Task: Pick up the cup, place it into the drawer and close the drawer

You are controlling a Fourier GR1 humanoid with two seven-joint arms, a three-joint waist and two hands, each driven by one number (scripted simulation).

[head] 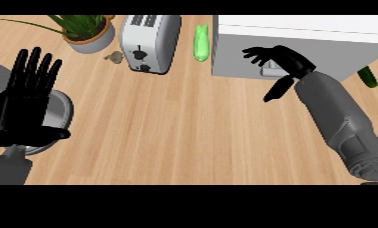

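No cup shows anywhere on the tabletop [184,122], and the white drawer unit [295,37] at two o'clock is cut off by the view's top and right edges, its front partly hidden behind the right robot hand [279,62]. That hand's fingers spread relaxed against the drawer front, holding nothing. At nine o'clock the left robot hand [29,97] rests open, fingers up, covering much of a grey round object [60,112].

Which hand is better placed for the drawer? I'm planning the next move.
Right. The right hand is already at the white drawer unit's front, while the left hand rests open at the far left edge.
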